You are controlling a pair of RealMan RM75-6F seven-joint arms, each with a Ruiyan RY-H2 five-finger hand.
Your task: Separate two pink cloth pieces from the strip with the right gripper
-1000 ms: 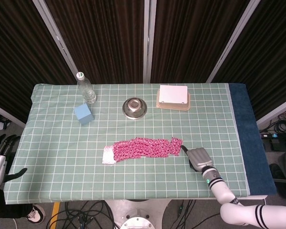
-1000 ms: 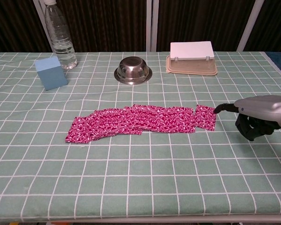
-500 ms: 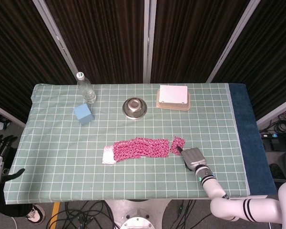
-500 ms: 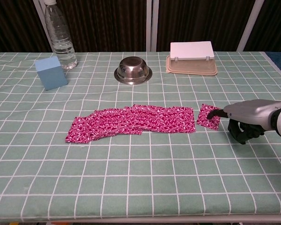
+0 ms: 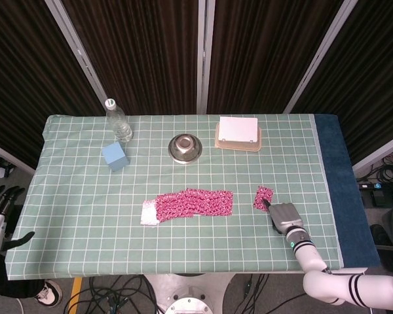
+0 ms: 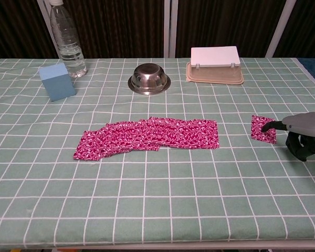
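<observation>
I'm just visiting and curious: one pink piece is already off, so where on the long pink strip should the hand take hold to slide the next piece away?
Probably the strip's right end, approached from the right. The pieces lie flat and overlapping, and that end faces the right hand, whose fingertip is on the separated piece. Pressing down with a fingertip suits it better than pinching.

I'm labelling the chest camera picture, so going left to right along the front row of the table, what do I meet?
Pink cloth strip → separated pink cloth piece → right hand, a fingertip resting on that piece.

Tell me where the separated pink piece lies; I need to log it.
In both views the separated pink piece lies right of the strip, apart from it, with the right hand touching its right edge.
</observation>
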